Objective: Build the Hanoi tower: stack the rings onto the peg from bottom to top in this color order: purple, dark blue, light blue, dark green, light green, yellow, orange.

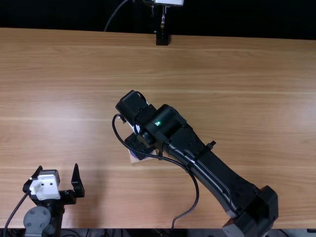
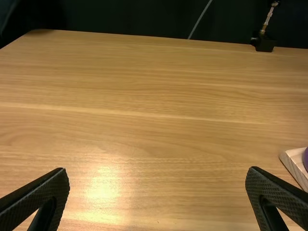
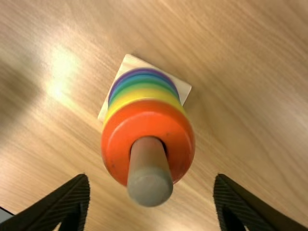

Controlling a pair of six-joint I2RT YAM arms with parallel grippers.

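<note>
Hanoi tower [image 3: 114,142] looks built; main risk is a knock on the way out

Right gripper [image 3: 152,177] is over it, fingers spread, holding nothing. Tower stands on the surface [image 1: 247,98] near the middle, under the right arm [image 1: 207,158].

Risks, my read:
- Peg [image 3: 150,180] points up between the fingers. Sideways move before lifting clear = finger clips the peg or orange ring [image 3: 180,139], tower shifts or tips.
- Cable [image 1: 196,190] loops low off the arm, passes over the base [image 3: 184,89] seen from above. Can't judge its height; a swing might snag.
- Closing again by mistake could pull the orange ring back up.

Left gripper [image 1: 58,167] is open and empty, well apart, little threat.

Looks: glossy rounded rings, orange on top, then yellow, greens, blues, purple at the bottom. Can't split every shade from here. Plain wood peg, pale squarish wood base.
</note>
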